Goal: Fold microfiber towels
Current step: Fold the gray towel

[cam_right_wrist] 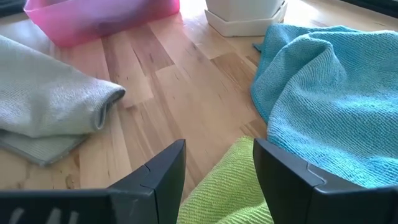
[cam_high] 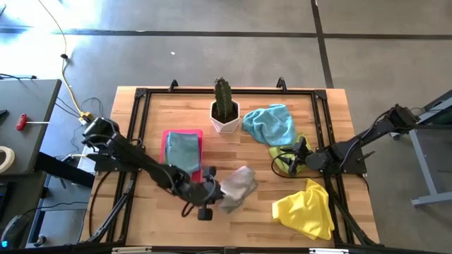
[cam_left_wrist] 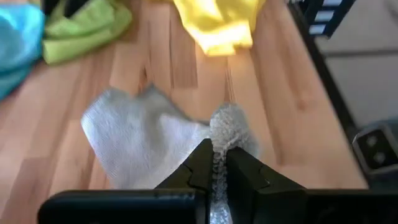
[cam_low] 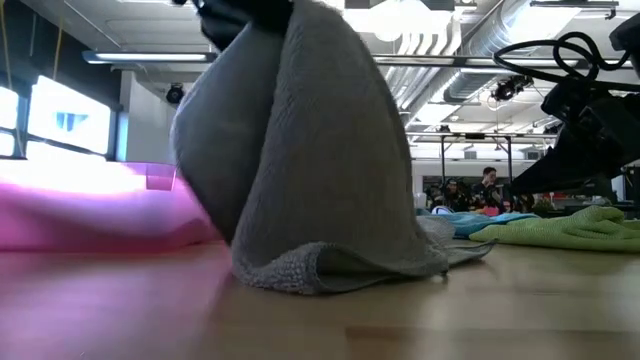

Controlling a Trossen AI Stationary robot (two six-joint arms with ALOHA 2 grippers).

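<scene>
Grey towel [cam_high: 236,188], soft, bunched, front-centre of surface [cam_high: 247,226]; one edge pinched between left gripper [cam_left_wrist: 220,167] fingers. Right gripper [cam_right_wrist: 217,165] fingers wide over lime green towel [cam_right_wrist: 230,193].

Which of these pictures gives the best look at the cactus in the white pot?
The high view: it shows the whole cactus standing in its white pot at the table's far edge, beside the light blue towel. The right wrist view catches only the pot's base. The low and left wrist views do not show it.
</scene>
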